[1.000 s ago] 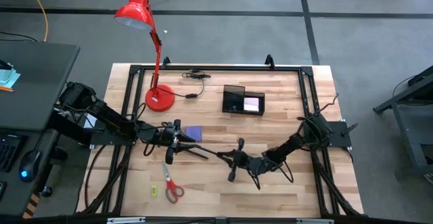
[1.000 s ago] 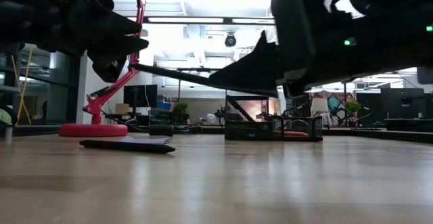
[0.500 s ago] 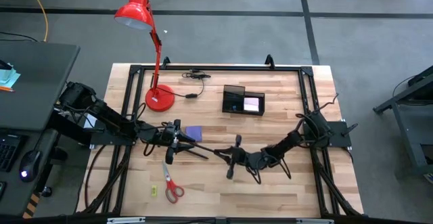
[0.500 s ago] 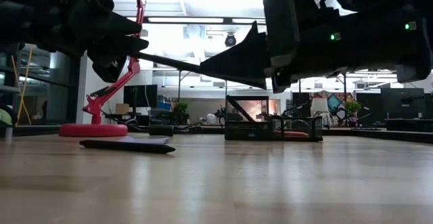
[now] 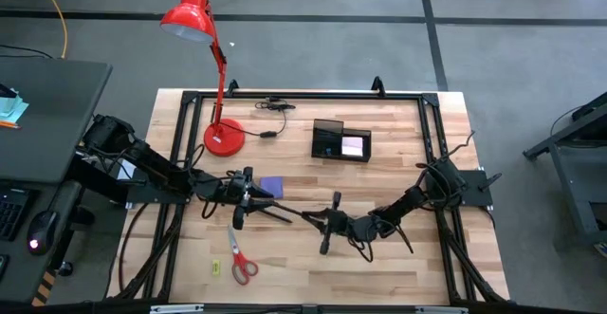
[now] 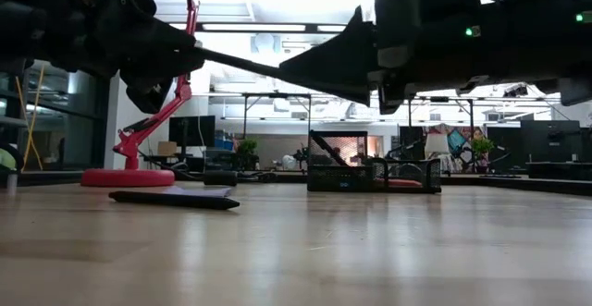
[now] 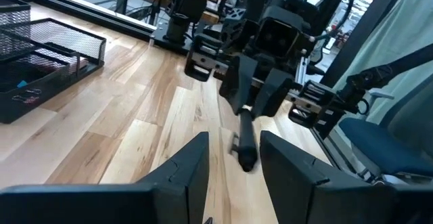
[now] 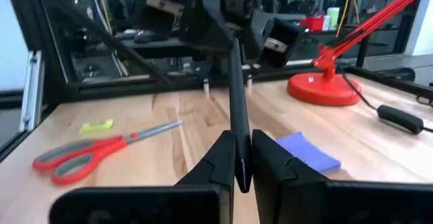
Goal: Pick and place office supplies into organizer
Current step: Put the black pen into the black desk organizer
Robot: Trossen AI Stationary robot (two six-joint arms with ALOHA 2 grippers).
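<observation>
A thin black pen (image 5: 286, 212) hangs above the table's middle, reaching from my right gripper (image 5: 318, 221) to my left gripper (image 5: 254, 202). My right gripper (image 8: 243, 137) is shut on it. My left gripper (image 7: 237, 139) is open, and the pen's free end (image 7: 246, 158) stands between its fingers. The purple note pad (image 5: 271, 186) lies flat beside the left gripper. The red-handled scissors (image 5: 239, 260) and a yellow-green piece (image 5: 215, 267) lie near the front left. The black organizer (image 5: 340, 140) stands at the back with a pink pad (image 5: 353, 146) in it. My right gripper pinches the pen between its two fingers at the end nearer the table's right (image 8: 241, 162). The fingers come about level from the table's right and lie along the pen. The pen is lifted clear and sticks out forward, slanting up (image 6: 240, 61), toward the left gripper.
A red desk lamp stands on its round base (image 5: 224, 137) at the back left, with a black cable (image 5: 270, 105) behind it. A black frame (image 5: 303, 94) runs round the table's edges. Bare wood lies between the arms and the organizer.
My right gripper has tipped its fingers upward and risen slightly, staying shut on the pen. The pen still slants down toward the right gripper, and its free end now sits higher between the still left fingers.
</observation>
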